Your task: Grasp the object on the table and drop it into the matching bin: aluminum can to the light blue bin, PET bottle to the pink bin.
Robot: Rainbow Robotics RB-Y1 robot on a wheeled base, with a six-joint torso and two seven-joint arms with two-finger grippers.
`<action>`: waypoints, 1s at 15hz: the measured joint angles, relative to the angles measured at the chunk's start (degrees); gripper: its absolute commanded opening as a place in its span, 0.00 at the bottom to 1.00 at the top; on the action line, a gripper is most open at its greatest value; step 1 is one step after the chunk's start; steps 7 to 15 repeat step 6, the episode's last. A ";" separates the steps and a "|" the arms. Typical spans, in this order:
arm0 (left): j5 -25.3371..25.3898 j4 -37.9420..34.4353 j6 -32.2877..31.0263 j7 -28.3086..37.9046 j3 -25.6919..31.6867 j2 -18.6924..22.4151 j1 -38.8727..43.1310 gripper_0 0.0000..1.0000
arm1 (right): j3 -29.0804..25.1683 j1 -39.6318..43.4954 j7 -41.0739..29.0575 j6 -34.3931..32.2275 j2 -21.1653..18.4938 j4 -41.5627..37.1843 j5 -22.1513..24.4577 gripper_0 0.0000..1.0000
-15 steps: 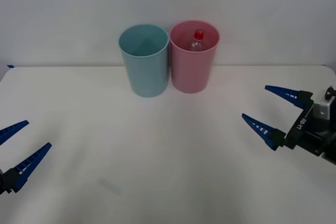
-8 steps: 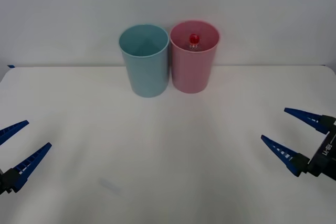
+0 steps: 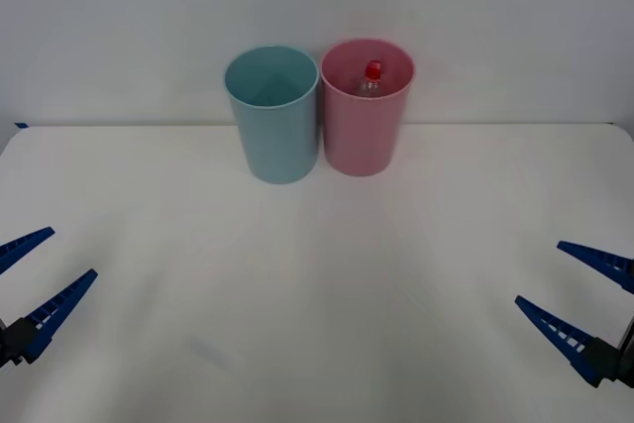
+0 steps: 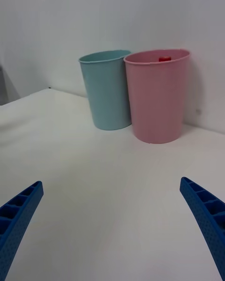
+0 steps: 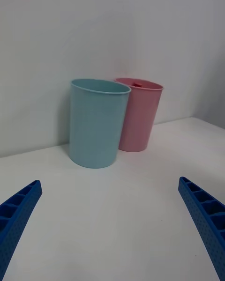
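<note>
1. The white tabletop (image 3: 317,274) is seen from the front view spreading wide, with the two bins set at its far edge against the wall.
2. The pink bin (image 3: 367,111) is stood upright, touching or just beside the light blue bin (image 3: 272,114), which is placed on its left.
3. The right claw (image 3: 584,304) is found low at the right edge of the front view. A second ago it was held higher and closer to the bins, and half a second ago it was already pulled back part of the way. Its blue fingers (image 4: 206,225) are spread wide and nothing is held between them.
4. The left claw (image 3: 30,289) is parked at the left edge, just where it was a second ago, its fingers splayed wide and empty.
5. The PET bottle (image 3: 371,81) is lodged inside the pink bin, with only its neck and red cap (image 3: 373,70) seen above the rim. Half a second ago the cap was seen nearly end-on; it is now shown from the side, so the bottle is judged to have settled after its drop.
6. The task is judged complete: the bottle is delivered to its matching bin, and the right arm's retreat is read as a return to rest.
</note>
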 measured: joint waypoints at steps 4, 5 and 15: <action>0.00 0.00 0.00 0.00 0.00 0.00 0.00 1.00 | -1.44 1.83 0.23 -2.71 0.87 0.07 0.25 1.00; 0.00 0.00 0.00 0.00 0.00 0.00 0.00 1.00 | -1.45 1.85 0.24 -2.74 0.89 0.07 0.26 1.00; 0.00 0.00 0.00 0.00 0.00 0.00 0.00 1.00 | -1.46 1.85 0.24 -2.75 0.89 0.07 0.27 1.00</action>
